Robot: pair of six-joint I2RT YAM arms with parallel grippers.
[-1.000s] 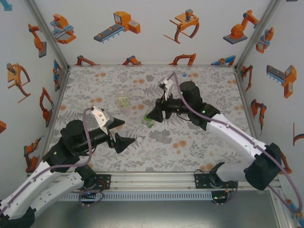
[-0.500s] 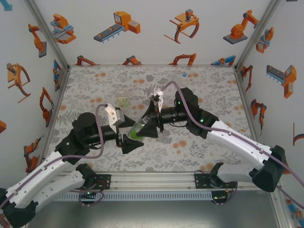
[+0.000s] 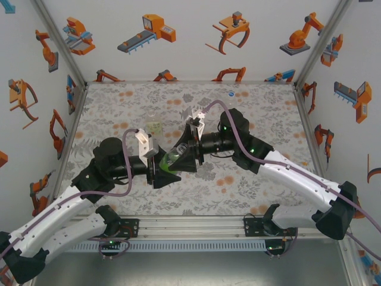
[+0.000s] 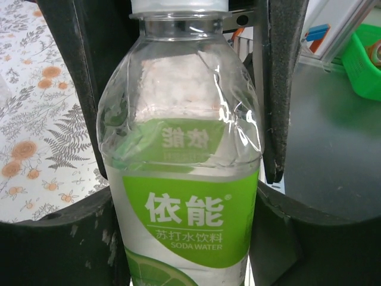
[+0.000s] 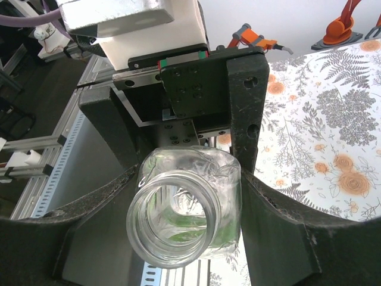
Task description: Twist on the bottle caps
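Note:
The green-labelled bottle (image 3: 172,158) hangs tilted above the table between both arms. My left gripper (image 3: 162,173) is shut round its labelled body (image 4: 184,179), with a finger pressed against each side. My right gripper (image 3: 187,158) is shut on its shoulders just below the neck. In the right wrist view the open mouth (image 5: 172,223) faces the camera with no cap on it. The pale yellow-green bottle (image 3: 155,127) stands behind the left wrist. A clear bottle with a blue cap stands near the back edge.
The floral table (image 3: 262,119) is walled left, right and behind by white panels. The aluminium rail (image 3: 190,226) with both arm bases runs along the near edge. Cables loop over each wrist.
The right gripper carried the green bottle towards the near edge and to the left, lifting and tilting it. The left gripper swung right to meet it and now clasps its body.

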